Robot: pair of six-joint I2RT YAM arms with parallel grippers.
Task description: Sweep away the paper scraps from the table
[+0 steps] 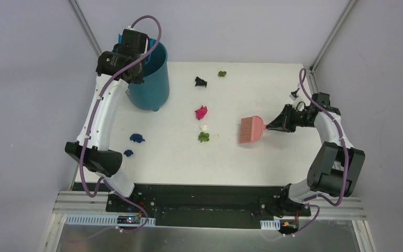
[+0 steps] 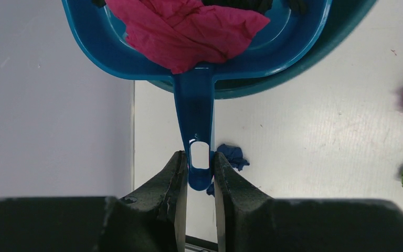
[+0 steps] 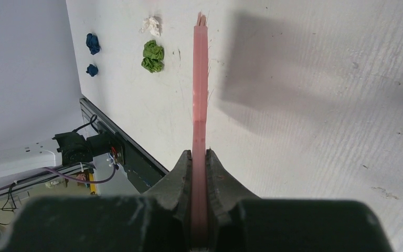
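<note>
The paper scraps [image 1: 204, 137] are divided between the dustpan and the table [image 1: 273, 157]. The left gripper [image 2: 200, 157] is clenched on the narrow end of the handle of the blue dustpan [image 2: 99, 42], with its fingers [image 2: 174, 178] pressing on either side of the hanging hole. Outward from that grip, the handle leads to the pan, which is held over the open mouth of the teal bin [image 2: 315, 58]. The pan carries a crumpled magenta sheet [image 2: 189, 31] and a dark wad [image 2: 236, 4] that is cut off by the frame edge. The right gripper [image 3: 199, 157] is clenched on the flat handle of the pink brush [image 3: 200, 79], jaws closed against both handle faces. The brush head lies well to the right of the bin; whether its bristles touch the table cannot be determined. The bin stands at the far left corner of the table, and the loose scraps are located from it as seen in the top view. A black wad [image 1: 200, 82] lies near the bin's right side. An olive-green wad [image 1: 222, 73] lies farther right, toward the far edge. A magenta wad [image 1: 201, 112], a white wad [image 1: 204, 127] and a green wad [image 1: 204, 137] form a short line to the right of the bin and nearer the arm bases, between the bin and the brush head. A dark blue wad [image 1: 137, 138] lies on the near side of the bin, and a smaller dark blue wad [image 1: 128, 153] lies just beside it, nearer the bases.
</note>
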